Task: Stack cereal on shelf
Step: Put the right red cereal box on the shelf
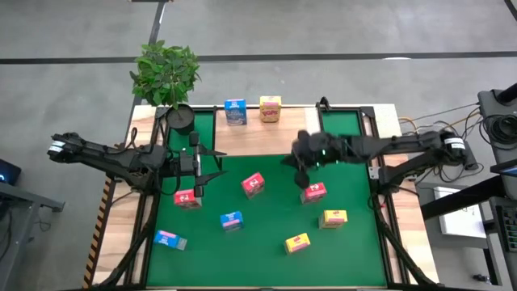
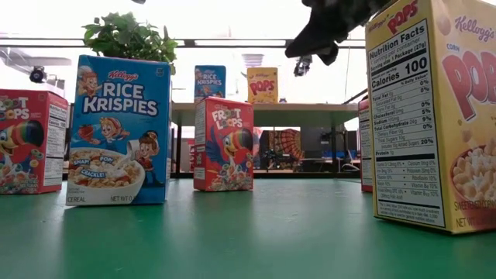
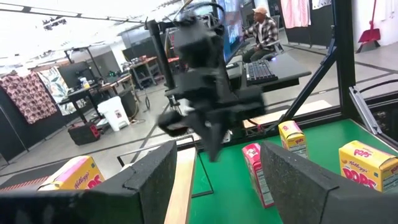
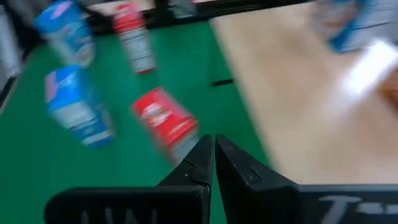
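Note:
Two cereal boxes, one blue [image 1: 235, 111] and one yellow [image 1: 270, 108], stand on the light-wood shelf [image 1: 258, 137] at the table's far side. Several more stand on the green mat: three red [image 1: 187, 197] [image 1: 253, 184] [image 1: 313, 192], two blue [image 1: 231, 220] [image 1: 170, 239] and two yellow [image 1: 334, 217] [image 1: 296, 242]. My left gripper [image 1: 203, 166] is open and empty above the mat's left part, close by the left red box. My right gripper [image 1: 301, 171] is shut and empty, raised above the mat near the shelf's right end; it also shows in the low view [image 2: 329, 31].
A potted plant [image 1: 167, 73] stands at the shelf's far left corner. Black frame bars run along the mat's left and right sides. Bare wooden table strips [image 1: 121, 234] flank the mat. A person sits at a desk [image 3: 261, 28] in the room beyond.

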`<state>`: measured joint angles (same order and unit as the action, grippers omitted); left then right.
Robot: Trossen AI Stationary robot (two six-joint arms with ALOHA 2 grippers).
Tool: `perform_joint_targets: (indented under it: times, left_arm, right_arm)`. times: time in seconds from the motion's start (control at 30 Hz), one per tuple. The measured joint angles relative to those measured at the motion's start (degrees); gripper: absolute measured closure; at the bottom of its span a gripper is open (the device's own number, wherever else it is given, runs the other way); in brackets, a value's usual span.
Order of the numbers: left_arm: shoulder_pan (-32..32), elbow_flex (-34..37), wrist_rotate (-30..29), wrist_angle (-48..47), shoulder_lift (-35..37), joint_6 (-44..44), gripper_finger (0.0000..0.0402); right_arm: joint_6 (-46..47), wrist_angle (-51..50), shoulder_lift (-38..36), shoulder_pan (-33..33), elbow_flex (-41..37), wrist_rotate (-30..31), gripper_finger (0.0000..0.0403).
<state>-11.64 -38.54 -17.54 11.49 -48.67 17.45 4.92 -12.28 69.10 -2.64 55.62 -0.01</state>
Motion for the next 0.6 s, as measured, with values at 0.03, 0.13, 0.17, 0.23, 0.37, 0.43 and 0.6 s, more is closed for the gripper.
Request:
perform_joint_targets:
  times: [0.03,0.13,0.17,0.23,0.37,0.43,0.6]
  left_arm:
    - [0.00,0.00,0.00,0.00,0.00,-0.12,0.0187]
    - [0.00,0.00,0.00,0.00,0.00,-0.38,0.0187]
    - [0.00,0.00,-0.01,0.00,0.00,-0.39,0.0187]
    - [0.00,0.00,0.00,0.00,0.00,-0.52,0.0187]
    - [0.00,0.00,-0.02,0.02,0.00,-0.68,0.0187]
    - [0.00,0.00,0.00,0.00,0.00,-1.04,0.0187]
    - [0.00,0.00,0.00,-0.02,-0.07,-1.51,0.0187]
  right_arm:
    - [-0.31,1.00,-0.06,1.28,-1.30,-0.02,0.0394]
    - [-0.81,1.52,0.24,4.75,-3.64,0.01,0.0394]
    - [-0.37,1.73,0.32,5.67,-3.93,0.00,0.0394]
    - [0.78,1.79,0.33,7.25,-4.23,0.00,0.0394]
    - [2.52,-0.48,-0.22,9.86,-3.83,-0.02,0.0394]
    - [2.95,-4.42,-0.35,11.03,-2.07,-0.03,0.0394]
    - [7.77,-21.68,-0.42,12.20,4.62,-0.05,0.0394]
